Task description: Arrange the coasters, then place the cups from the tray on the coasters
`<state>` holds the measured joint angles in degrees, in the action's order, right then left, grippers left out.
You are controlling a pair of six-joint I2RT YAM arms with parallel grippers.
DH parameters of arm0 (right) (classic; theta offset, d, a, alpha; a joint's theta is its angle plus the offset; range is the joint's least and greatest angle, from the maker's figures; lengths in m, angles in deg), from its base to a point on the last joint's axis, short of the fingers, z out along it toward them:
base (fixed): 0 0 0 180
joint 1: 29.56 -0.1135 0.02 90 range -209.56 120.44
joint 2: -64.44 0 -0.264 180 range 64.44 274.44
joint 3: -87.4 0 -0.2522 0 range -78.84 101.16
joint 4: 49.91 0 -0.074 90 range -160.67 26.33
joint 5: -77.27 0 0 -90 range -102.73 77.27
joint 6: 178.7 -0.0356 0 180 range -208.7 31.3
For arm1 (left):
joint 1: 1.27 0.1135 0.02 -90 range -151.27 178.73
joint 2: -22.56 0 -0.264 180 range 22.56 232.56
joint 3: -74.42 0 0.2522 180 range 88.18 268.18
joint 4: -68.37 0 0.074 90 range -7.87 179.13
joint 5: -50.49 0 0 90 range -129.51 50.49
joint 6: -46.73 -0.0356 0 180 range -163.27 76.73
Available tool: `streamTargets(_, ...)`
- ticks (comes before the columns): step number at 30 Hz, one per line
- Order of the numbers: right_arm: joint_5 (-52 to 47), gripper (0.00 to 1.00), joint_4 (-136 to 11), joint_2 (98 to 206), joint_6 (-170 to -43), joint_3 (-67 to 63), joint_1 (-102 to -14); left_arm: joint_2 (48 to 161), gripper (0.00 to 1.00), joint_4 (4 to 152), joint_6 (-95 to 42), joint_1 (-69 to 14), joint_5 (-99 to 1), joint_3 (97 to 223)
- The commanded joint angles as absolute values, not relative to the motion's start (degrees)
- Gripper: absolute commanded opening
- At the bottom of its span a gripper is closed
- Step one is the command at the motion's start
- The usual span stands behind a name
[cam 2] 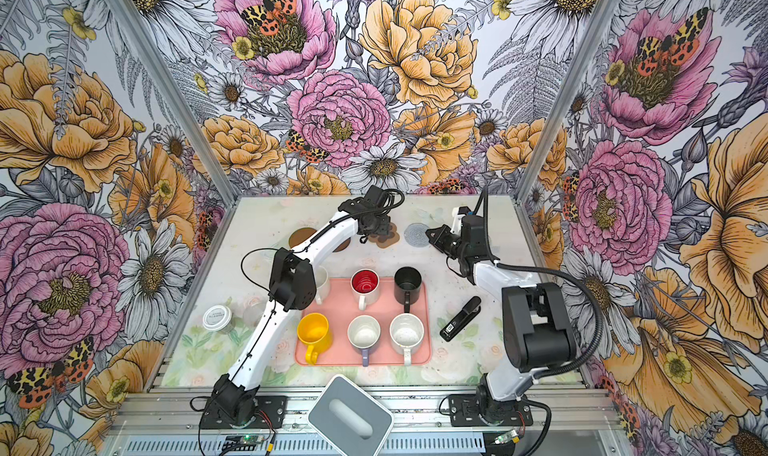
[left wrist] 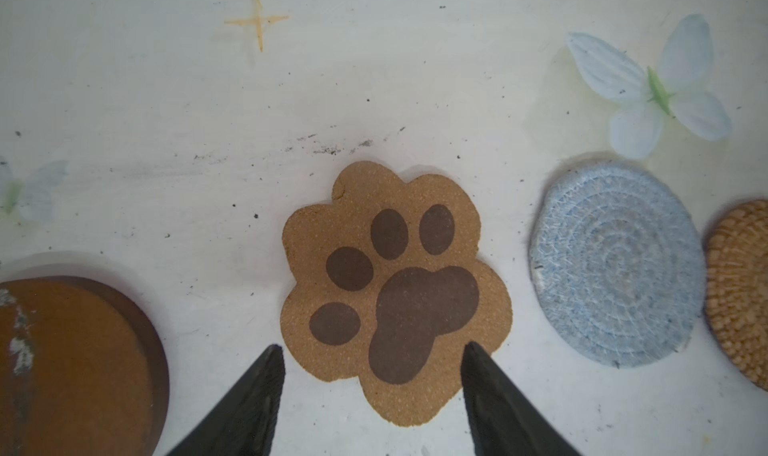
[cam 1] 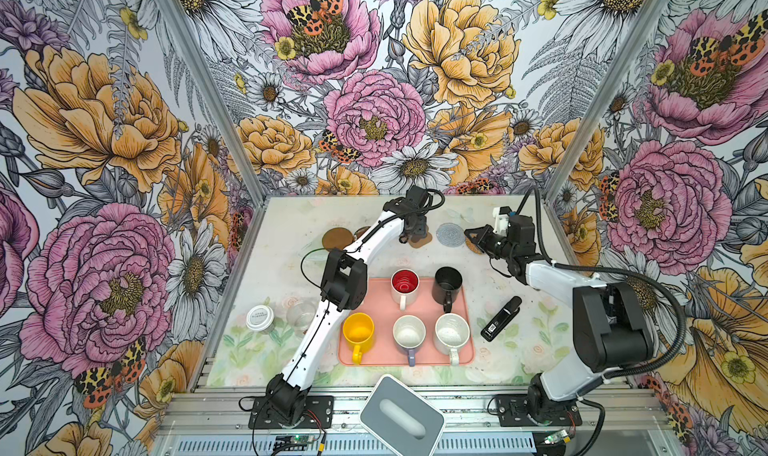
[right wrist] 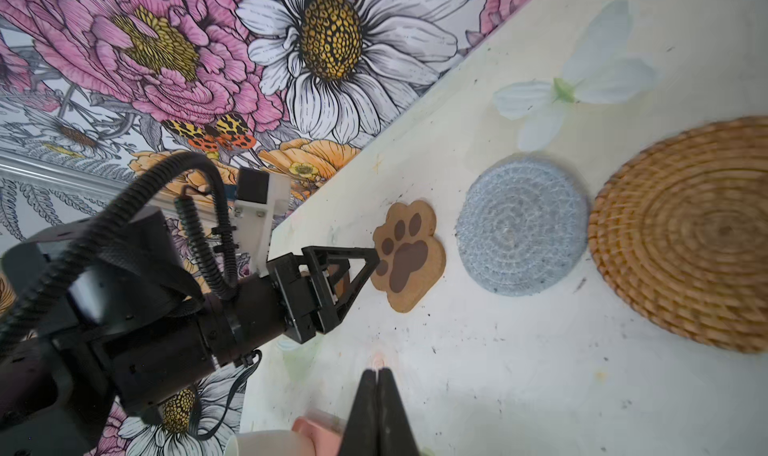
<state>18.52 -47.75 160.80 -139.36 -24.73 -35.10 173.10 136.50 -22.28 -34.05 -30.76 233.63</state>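
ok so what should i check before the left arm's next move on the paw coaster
1. Left gripper open, over the paw-print coaster: ok.
2. Paw-print coaster flat, apart from the brown disc and the grey-blue coaster: ok.
3. Right gripper shut, holding nothing: ok.
4. Gap between grey-blue coaster and rattan coaster: little or none.
5. Tray holds the cups upright, none on a coaster: ok.
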Motion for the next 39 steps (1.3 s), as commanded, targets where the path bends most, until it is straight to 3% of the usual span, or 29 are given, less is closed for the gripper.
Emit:
streamTargets(1,26.9,0.0,-41.6,168.0,-142.4,-15.6,-36.2,171.2,0.62,136.9,-21.6,-32.0,-35.7,233.9)
streamTargets(7,26.7,0.0,-58.1,177.8,-135.7,0.3,-38.7,168.7,0.39,136.9,-22.3,-30.0,-37.6,231.3)
streamTargets(9,25.1,0.0,-66.6,180.7,-131.8,6.0,-39.5,168.2,0.24,136.9,-22.4,-29.5,-38.2,230.2)
streamTargets(15,25.2,0.0,-71.8,187.6,-131.4,13.4,-40.1,167.2,0.0,136.9,-22.3,-28.7,-38.5,227.6)
streamTargets(39,19.9,0.0,-80.4,205.8,-131.2,31.4,-40.8,167.9,0.0,134.4,-20.9,-26.9,-41.4,224.6)
